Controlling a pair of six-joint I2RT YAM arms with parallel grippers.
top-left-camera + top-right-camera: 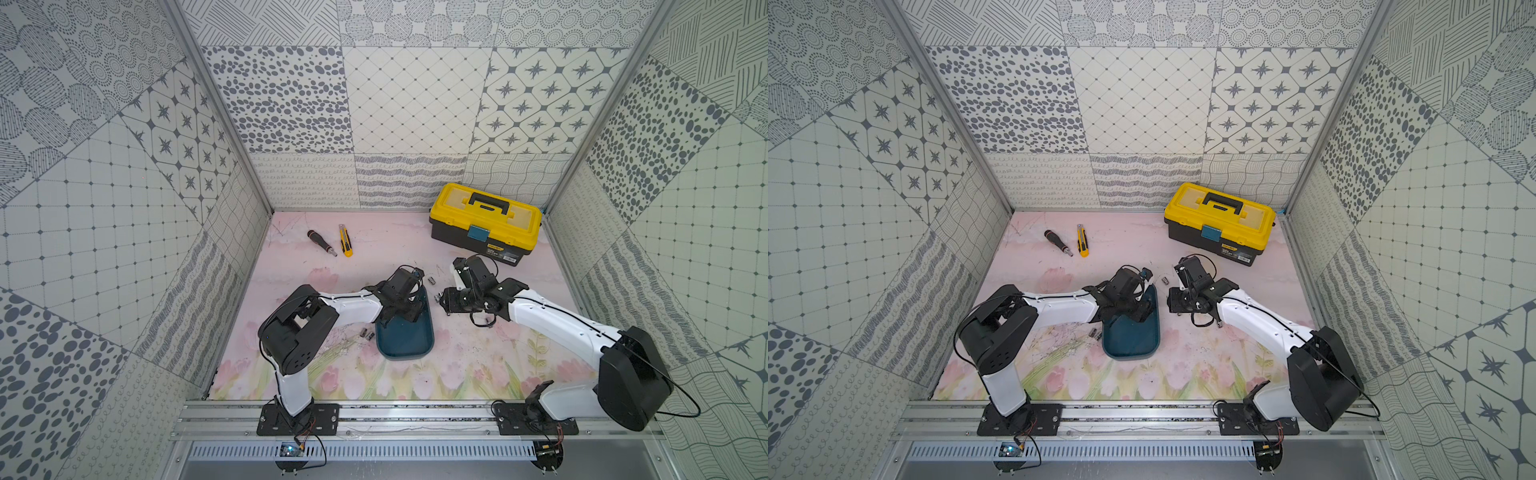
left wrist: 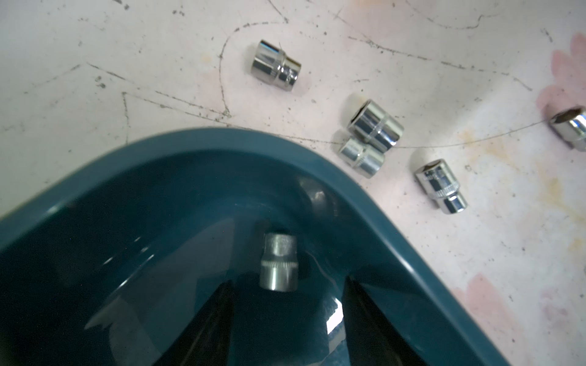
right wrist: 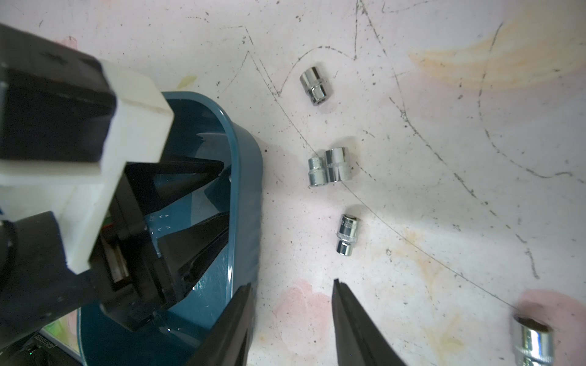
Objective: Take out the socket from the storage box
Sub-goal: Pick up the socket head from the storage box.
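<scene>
Socket retrieval, mid-reach: the left gripper [image 2: 288, 286] stood inside the storage box [image 2: 222, 139]. Its fingers were spread to either side of the lone socket [image 2: 279, 264], which lay on the tub's floor near a rounded corner. Neither finger visibly touched it, a stance that looked set for closing on the steel piece and lifting it out.

The right gripper [image 3: 291, 283] hung just outside the box wall over the floral mat [image 3: 444, 158], fingers parted and empty, apparently placed clear of its partner's reach.

Five loose sockets [image 2: 375, 126] lay scattered on the mat beside that corner, two of them touching. In both top views the exposed part of the tub showed nothing else, though the left gripper hid the far end. A yellow-lidded toolbox [image 1: 484, 220] sat shut at the back, well apart.
</scene>
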